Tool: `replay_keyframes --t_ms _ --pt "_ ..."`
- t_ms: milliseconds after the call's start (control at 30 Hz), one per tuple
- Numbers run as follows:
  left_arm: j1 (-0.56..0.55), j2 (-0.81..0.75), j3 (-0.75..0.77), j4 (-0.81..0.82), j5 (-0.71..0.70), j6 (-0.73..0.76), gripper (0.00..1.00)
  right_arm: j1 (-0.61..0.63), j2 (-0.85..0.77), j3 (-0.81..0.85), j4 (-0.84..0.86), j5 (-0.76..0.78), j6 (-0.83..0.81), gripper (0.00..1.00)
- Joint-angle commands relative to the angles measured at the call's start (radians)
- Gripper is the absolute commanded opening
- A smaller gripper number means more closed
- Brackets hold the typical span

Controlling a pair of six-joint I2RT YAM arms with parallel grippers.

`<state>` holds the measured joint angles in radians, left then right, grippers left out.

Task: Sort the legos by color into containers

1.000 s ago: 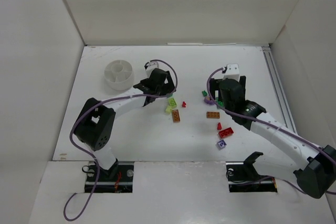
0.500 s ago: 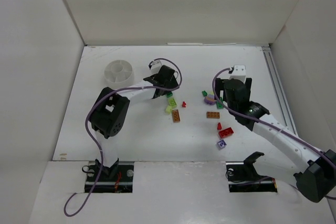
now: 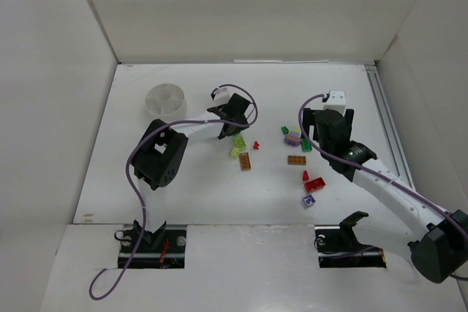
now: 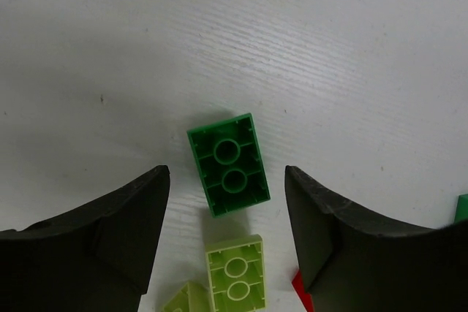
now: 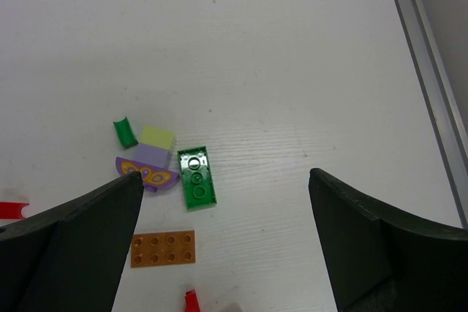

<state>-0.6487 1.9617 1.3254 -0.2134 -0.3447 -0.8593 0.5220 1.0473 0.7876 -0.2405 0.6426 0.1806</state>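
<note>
The legos lie in two loose groups mid-table. In the left wrist view an upturned green brick (image 4: 228,164) lies between the tips of my left gripper (image 4: 227,174). Its jaws are open, with a gap on each side of the brick. A lime brick (image 4: 235,277) and a lime scrap (image 4: 183,299) lie just in front of it. My left gripper (image 3: 235,126) hovers right of the white divided dish (image 3: 165,101). My right gripper (image 5: 225,177) is wide open and empty above a green plate (image 5: 199,177), a purple piece (image 5: 148,169) and an orange plate (image 5: 163,248).
An orange-brown brick (image 3: 245,161) and a small red piece (image 3: 256,145) lie near the left group. Two red bricks (image 3: 313,183) and a purple one (image 3: 309,200) sit nearer the right arm. A metal rail (image 3: 386,129) runs along the right edge. White walls enclose the table.
My left gripper has reached further right, away from the dish, over the green brick, and its jaws have narrowed. The right gripper has drifted slightly right and stays wide open.
</note>
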Motion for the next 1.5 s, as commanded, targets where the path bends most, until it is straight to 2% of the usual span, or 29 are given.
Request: replay_keyframes --t_ms 0,233,467,600,733,867,1033,1233,1467 --pt "-0.029 0.012 0.063 -0.065 -0.056 -0.014 0.60 -0.008 0.005 -0.001 0.018 0.009 0.011 0.99" --pt "-0.029 0.060 0.110 -0.086 -0.056 -0.004 0.45 -0.008 0.014 -0.001 0.009 0.018 0.011 0.99" --pt "-0.029 0.014 0.130 -0.086 -0.089 0.063 0.28 -0.008 0.003 -0.001 0.009 0.019 0.011 0.99" --pt "-0.029 -0.110 0.080 -0.025 -0.203 0.123 0.28 -0.008 -0.006 -0.010 0.018 0.019 0.011 0.99" --pt "0.044 -0.280 -0.006 0.038 -0.246 0.147 0.28 -0.008 -0.017 -0.022 0.049 0.000 -0.016 0.99" --pt "0.119 -0.362 -0.083 0.082 -0.306 0.148 0.28 -0.008 -0.006 -0.022 0.058 0.000 -0.026 0.99" --pt "0.187 -0.362 -0.094 0.092 -0.410 0.126 0.30 -0.008 0.023 -0.022 0.058 -0.009 -0.035 0.99" --pt "0.268 -0.333 -0.094 0.135 -0.460 0.114 0.30 -0.008 0.043 -0.013 0.058 -0.009 -0.044 0.99" --pt "0.279 -0.273 -0.083 0.114 -0.511 0.082 0.34 -0.008 0.074 -0.004 0.067 -0.009 -0.044 0.99"
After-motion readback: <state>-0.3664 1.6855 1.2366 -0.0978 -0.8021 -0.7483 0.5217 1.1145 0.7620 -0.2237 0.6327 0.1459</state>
